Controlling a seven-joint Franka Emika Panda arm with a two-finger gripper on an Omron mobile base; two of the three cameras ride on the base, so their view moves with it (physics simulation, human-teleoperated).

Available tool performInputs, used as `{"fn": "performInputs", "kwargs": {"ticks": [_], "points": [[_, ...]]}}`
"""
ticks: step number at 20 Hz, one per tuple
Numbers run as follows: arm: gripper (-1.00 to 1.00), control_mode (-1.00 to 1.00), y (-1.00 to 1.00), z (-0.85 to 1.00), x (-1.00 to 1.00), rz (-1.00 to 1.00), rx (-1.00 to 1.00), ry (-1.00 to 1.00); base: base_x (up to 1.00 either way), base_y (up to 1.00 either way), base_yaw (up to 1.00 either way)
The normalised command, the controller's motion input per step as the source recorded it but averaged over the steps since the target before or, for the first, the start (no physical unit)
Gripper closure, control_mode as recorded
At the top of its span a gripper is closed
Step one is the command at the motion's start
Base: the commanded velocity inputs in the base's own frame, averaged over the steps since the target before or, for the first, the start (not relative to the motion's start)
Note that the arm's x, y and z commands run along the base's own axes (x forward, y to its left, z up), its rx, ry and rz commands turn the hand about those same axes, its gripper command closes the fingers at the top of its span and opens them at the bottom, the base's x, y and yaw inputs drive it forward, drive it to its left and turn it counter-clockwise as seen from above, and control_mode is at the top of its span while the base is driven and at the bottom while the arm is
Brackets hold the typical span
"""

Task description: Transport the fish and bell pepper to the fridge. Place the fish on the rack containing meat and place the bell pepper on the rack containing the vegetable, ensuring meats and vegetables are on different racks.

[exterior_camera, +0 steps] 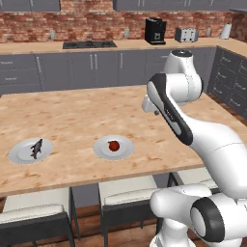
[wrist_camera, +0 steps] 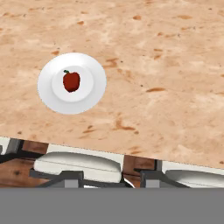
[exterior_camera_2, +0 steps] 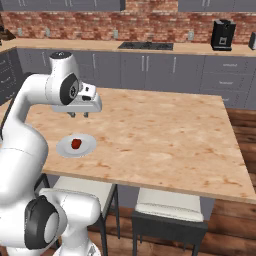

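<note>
My fingers (exterior_camera_2: 79, 114), spread wide and holding nothing, hover above the bell pepper (wrist_camera: 71, 81), upper left: light, firm, slick-skinned, best pinched across its round middle.

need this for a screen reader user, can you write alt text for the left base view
A red bell pepper and a dark grey fish each lie on a white plate on a wooden island counter. The white robot arm rises at right; behind stand grey cabinets and a brick wall.
</note>
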Motion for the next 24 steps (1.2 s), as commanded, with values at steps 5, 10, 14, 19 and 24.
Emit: {"fn": "performInputs", "kwargs": {"ticks": [5,10,14,19,24], "points": [[-1.00,-1.00,0.00,0.00,-0.03,0.00,0.00,0.00,0.00,0.00,0.00],[-1.00,-1.00,0.14,-0.03,-0.34,0.00,0.02,0.00,0.00,0.00,0.00],[-1.00,-1.00,0.44,-0.17,-0.36,0.00,0.07,0.03,0.00,0.00,0.00],[-1.00,-1.00,0.54,-0.43,-0.14,0.00,0.00,0.04,0.00,0.00,0.00],[-1.00,-1.00,0.41,-0.45,0.19,0.00,-0.05,0.02,0.00,0.00,0.00]]}}
